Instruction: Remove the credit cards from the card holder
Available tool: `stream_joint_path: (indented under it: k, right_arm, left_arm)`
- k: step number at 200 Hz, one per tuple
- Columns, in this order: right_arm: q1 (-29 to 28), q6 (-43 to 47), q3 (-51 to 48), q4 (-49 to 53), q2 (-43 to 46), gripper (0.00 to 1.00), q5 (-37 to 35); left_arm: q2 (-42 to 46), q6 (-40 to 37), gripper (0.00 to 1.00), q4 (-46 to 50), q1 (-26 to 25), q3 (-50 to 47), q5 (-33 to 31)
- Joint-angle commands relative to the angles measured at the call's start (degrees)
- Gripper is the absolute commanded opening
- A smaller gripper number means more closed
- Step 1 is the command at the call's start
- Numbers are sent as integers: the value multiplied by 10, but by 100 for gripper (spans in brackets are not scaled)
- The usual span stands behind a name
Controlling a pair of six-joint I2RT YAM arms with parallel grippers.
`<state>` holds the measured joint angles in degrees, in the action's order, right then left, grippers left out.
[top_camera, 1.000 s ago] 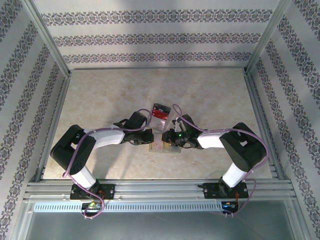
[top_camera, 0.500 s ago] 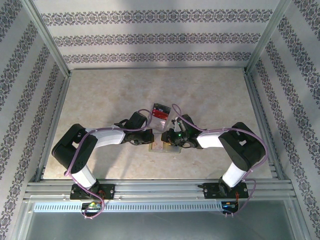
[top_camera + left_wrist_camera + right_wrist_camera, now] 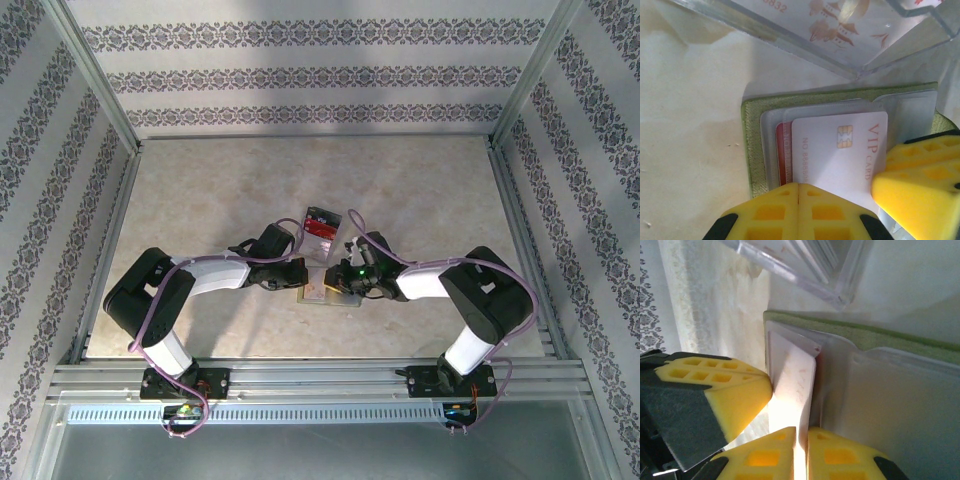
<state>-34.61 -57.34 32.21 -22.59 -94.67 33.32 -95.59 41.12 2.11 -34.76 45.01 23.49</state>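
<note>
The card holder (image 3: 751, 150) lies open on the table, yellow-green outside with clear sleeves inside. A pale credit card (image 3: 840, 150) marked VIP sticks out of a sleeve, over a red credit card (image 3: 783, 155). My left gripper (image 3: 798, 192) is shut, its tips over the pale card. My right gripper (image 3: 803, 437) is closing on the pale card's (image 3: 792, 375) edge, beside the sleeve (image 3: 900, 405). In the top view both grippers, left (image 3: 298, 278) and right (image 3: 347, 284), meet over the holder (image 3: 322, 292).
A small clear plastic box (image 3: 320, 225) with red and black contents lies just beyond the holder, close to both grippers. Its corner (image 3: 860, 70) almost touches the holder's far edge. Bare tabletop (image 3: 220, 190) stretches to the walls on every side.
My right gripper's jaws are closing onto the pale card's edge. Both arms and the holder have barely moved.
</note>
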Motion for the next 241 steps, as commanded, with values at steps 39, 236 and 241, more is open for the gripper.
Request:
stream_joint_path:
  k: [39,236,241]
  right_arm:
    - [12,-20,-24,-46,22,10,46]
    - [-2,-71,-41,-164,-25,17,42]
    - [-1,-72,-45,-165,-21,17,43]
  left_arm:
    - [-20,-15,2,66,5,-10,-49]
    - [-20,-13,2,77,5,-5,-58]
    - [-20,-13,2,80,5,-4,-60]
